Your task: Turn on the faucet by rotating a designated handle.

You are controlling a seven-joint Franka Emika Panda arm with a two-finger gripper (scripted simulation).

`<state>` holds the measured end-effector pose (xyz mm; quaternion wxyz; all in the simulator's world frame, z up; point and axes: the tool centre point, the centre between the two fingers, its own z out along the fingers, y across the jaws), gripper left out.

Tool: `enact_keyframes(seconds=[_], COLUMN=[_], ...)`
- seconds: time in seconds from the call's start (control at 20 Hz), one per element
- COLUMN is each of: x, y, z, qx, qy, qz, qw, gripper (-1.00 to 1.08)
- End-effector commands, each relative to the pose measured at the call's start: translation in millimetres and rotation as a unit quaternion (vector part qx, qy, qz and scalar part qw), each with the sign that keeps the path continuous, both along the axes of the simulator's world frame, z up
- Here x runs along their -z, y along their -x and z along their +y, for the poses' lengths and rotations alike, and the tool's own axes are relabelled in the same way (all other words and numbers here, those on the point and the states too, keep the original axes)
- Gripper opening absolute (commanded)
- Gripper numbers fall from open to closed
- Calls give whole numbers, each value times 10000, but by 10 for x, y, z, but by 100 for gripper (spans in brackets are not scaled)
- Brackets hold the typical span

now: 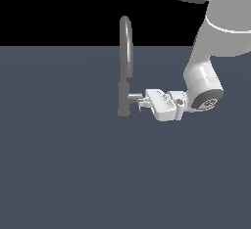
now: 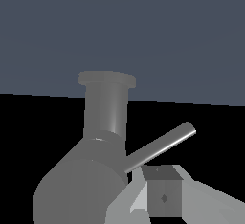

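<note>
A plain slate-blue worktop (image 1: 59, 164) under black background holds one faucet (image 1: 125, 52) with one handle (image 1: 134, 96); one arm's fingers (image 1: 143, 102) reach it, spread unclear.

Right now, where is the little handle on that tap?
In the exterior view, the handle juts from the faucet base toward the view's right, right at the gripper.
</note>
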<state>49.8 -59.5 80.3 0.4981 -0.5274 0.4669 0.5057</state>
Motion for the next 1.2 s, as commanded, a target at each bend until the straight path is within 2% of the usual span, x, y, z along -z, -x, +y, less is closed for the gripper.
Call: enact_keyframes(seconds=[0.0, 0.05, 0.1, 1.15], x=[383, 383, 30, 564], y=[85, 85, 1, -187], z=[15, 15, -4, 29], qx=[56, 56, -24, 55], qy=[54, 54, -8, 52], qz=[253, 253, 8, 256], qw=[9997, 9997, 10000, 9996], gripper=[-100, -100, -100, -100])
